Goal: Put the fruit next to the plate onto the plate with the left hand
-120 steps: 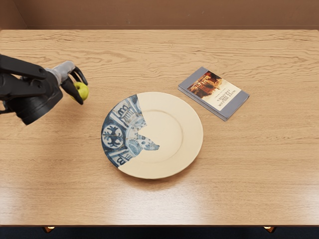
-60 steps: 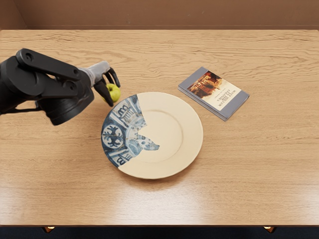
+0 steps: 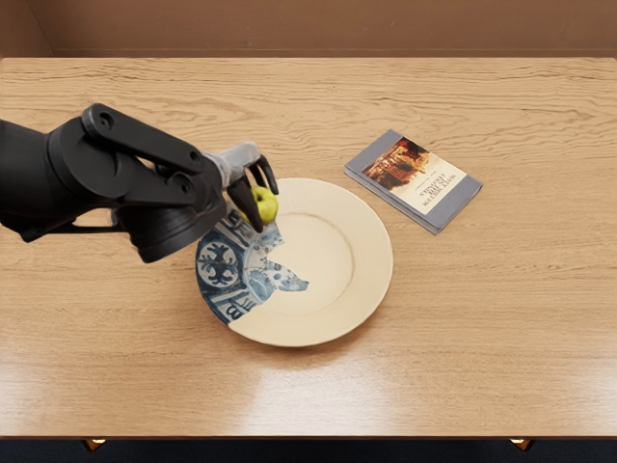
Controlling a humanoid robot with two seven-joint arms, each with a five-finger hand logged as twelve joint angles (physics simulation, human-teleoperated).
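A small yellow-green fruit point(image 3: 265, 204) is held in my left hand point(image 3: 256, 193), whose dark fingers curl around it. Hand and fruit hang over the upper left part of the plate point(image 3: 337, 289). The plate is cream with a blue patterned section on its left side. My black left arm point(image 3: 106, 183) reaches in from the left edge and covers part of the plate's left rim. Whether the fruit touches the plate cannot be told. The right arm is out of view.
A grey book point(image 3: 413, 179) with a picture cover lies on the wooden table point(image 3: 482, 328) to the upper right of the plate.
My left hand has carried the fruit rightward, from well left of the plate to above its upper left part. Plate and book have stayed put.
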